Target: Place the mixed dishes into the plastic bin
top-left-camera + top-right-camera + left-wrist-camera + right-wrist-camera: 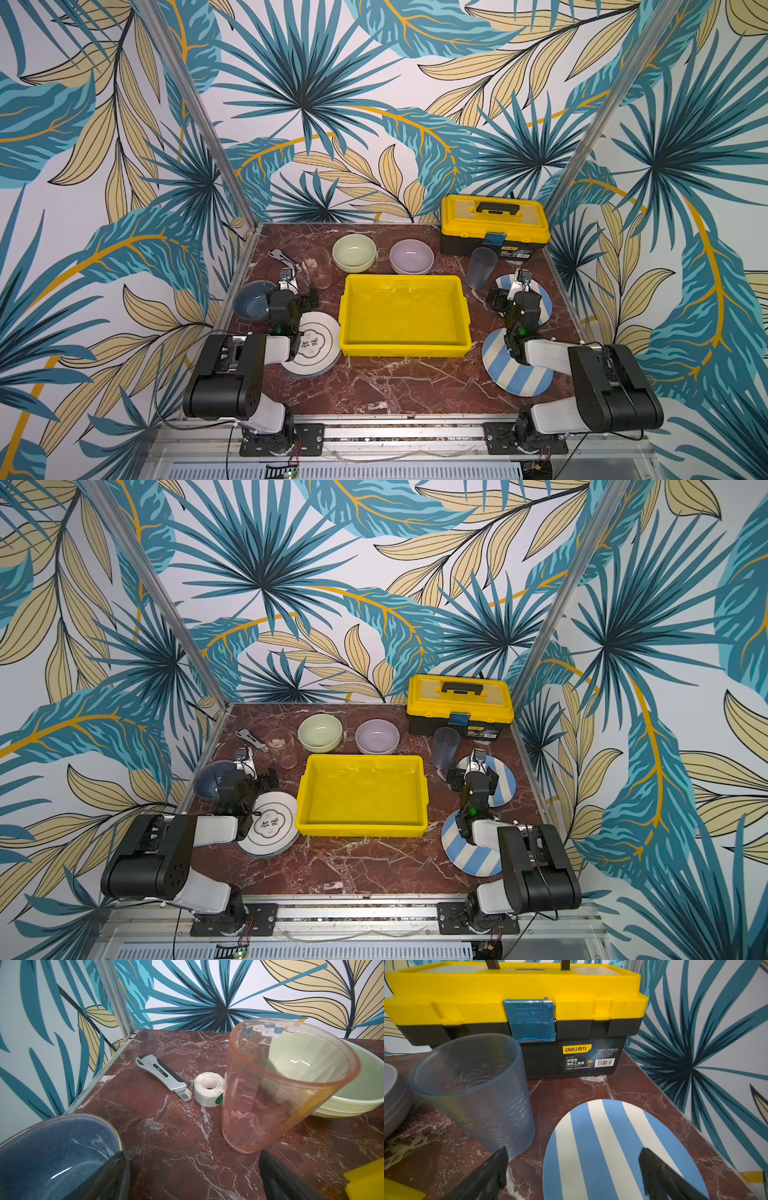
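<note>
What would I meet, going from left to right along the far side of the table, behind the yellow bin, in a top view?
Grey metal tool → pinkish clear tumbler → pale green bowls → lilac bowl → blue-tinted tumbler. The toolbox overlaps that last tumbler, so I leave it out.

Dishes and oddments, counted
Two striped plates [515, 380] [602, 1147], one white plate [320, 345]; two green bowls [354, 251], lilac bowl [411, 255], blue-grey bowl [251, 303]; pink tumbler [318, 270], blue tumbler [481, 268]; one bin [403, 347], toolbox [494, 224], tape roll [208, 1088], knife [164, 1075].
</note>
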